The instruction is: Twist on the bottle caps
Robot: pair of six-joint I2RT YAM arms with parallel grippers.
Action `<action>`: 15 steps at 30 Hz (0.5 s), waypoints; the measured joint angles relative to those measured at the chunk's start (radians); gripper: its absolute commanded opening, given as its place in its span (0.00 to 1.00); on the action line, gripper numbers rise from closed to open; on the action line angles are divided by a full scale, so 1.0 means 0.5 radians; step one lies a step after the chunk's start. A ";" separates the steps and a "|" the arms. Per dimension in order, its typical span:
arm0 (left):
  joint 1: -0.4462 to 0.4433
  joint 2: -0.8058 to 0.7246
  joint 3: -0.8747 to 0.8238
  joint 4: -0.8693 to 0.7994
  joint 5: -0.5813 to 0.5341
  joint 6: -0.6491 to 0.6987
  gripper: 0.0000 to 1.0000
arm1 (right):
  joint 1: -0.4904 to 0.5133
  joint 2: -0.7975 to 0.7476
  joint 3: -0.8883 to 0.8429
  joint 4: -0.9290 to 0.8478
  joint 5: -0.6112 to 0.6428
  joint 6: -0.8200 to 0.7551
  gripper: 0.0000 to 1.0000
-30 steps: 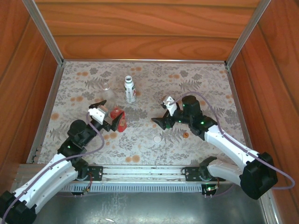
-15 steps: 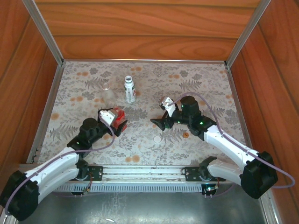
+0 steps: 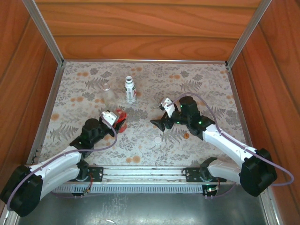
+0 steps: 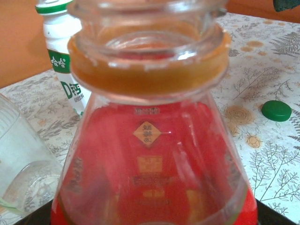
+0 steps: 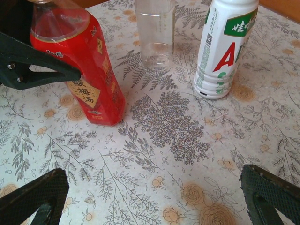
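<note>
The translucent red bottle [image 3: 122, 120] stands upright at the left centre of the table, its neck open with no cap [image 4: 147, 42]. My left gripper [image 3: 118, 121] is closing on the bottle's body; one black finger [image 5: 42, 65] presses against its side. The white labelled bottle [image 3: 130, 90] and the clear bottle [image 3: 107, 92] stand behind it. My right gripper [image 3: 160, 116] hovers open over the table's middle, with nothing between its fingers [image 5: 37, 197]. A white cap [image 3: 158, 139] and a golden-brown cap [image 3: 186, 136] lie nearer the front. A green cap [image 4: 276, 110] lies on the cloth right of the red bottle.
The table has a floral cloth [image 3: 201, 89] and is boxed in by wooden walls [image 3: 150, 42] at the back and both sides. A metal rail [image 3: 140, 173] runs along the near edge.
My left gripper has moved down beside the red bottle and is closing around it. The right gripper has barely moved and stayed open.
</note>
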 measured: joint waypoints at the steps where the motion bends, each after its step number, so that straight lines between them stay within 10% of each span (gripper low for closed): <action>1: 0.000 0.005 0.000 0.005 0.004 -0.002 0.54 | 0.000 0.002 0.000 0.000 0.005 0.001 1.00; 15: -0.002 0.824 0.399 0.546 0.477 -0.098 0.54 | 0.000 -0.094 -0.066 0.034 0.562 0.169 1.00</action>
